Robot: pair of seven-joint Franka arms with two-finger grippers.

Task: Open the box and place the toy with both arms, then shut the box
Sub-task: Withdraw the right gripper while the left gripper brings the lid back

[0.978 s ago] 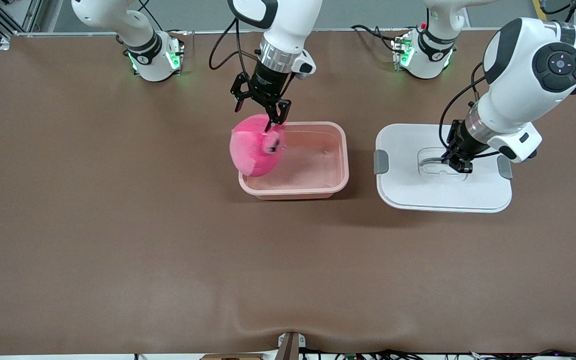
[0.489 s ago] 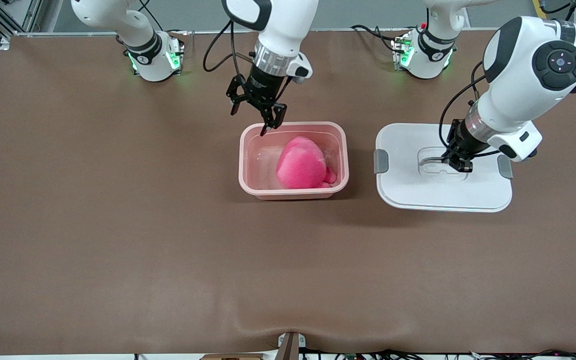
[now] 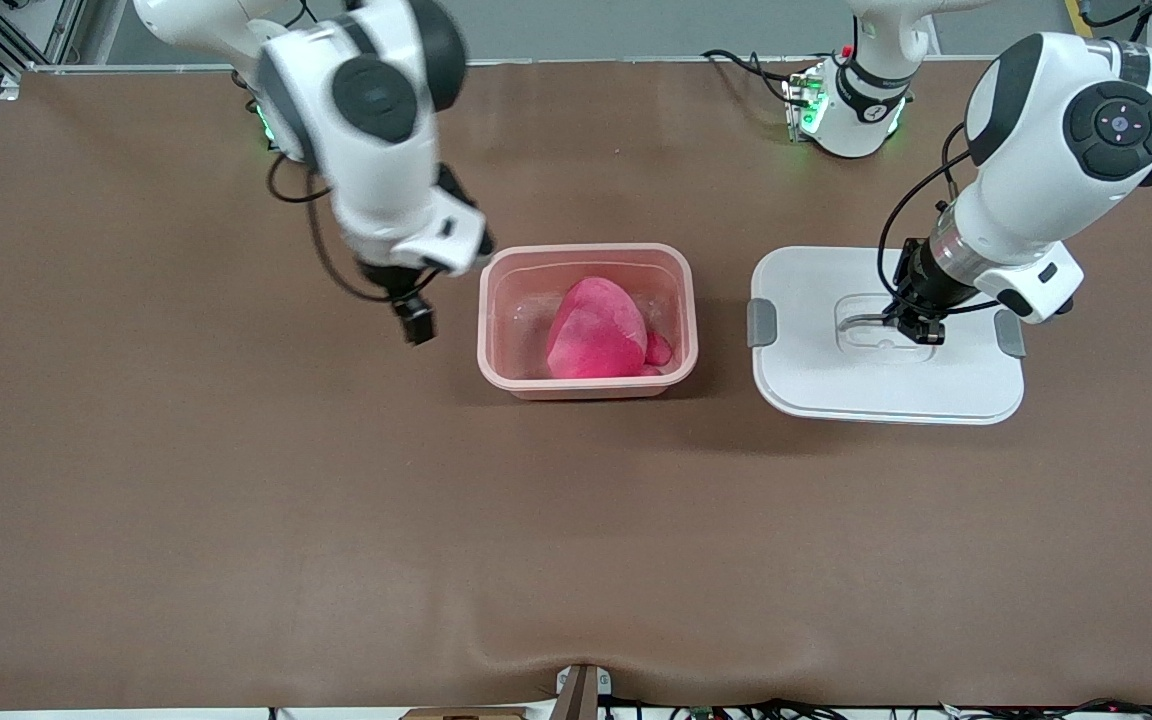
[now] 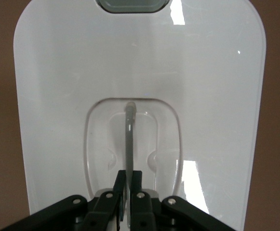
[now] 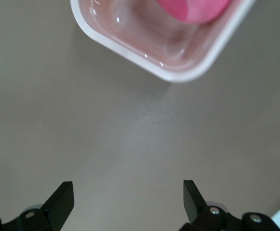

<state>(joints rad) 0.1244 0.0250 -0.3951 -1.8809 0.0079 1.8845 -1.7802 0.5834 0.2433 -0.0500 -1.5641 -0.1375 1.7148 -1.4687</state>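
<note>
The pink translucent box (image 3: 488,330) stands open in the middle of the table, and the bright pink toy (image 3: 594,332) lies inside it. Its white lid (image 3: 816,380) is held up over the table toward the left arm's end. My left gripper (image 3: 921,330) is down in the lid's recessed centre, shut on the thin grey handle (image 4: 128,134). My right gripper (image 3: 416,325) hangs open and empty over bare table beside the box, toward the right arm's end. In the right wrist view the box's rim (image 5: 178,73) and part of the toy (image 5: 193,9) show, with bare table between the fingers (image 5: 62,196).
Grey clips sit at the lid's two short ends (image 3: 761,322) (image 3: 1009,335). Both arm bases (image 3: 311,120) (image 3: 851,110) stand along the table edge farthest from the front camera. Brown table surface (image 3: 536,540) stretches out nearer to the front camera.
The toy left my right gripper and dropped into the box. The right arm then swung off the box toward its own end of the table. The left arm has not moved.
</note>
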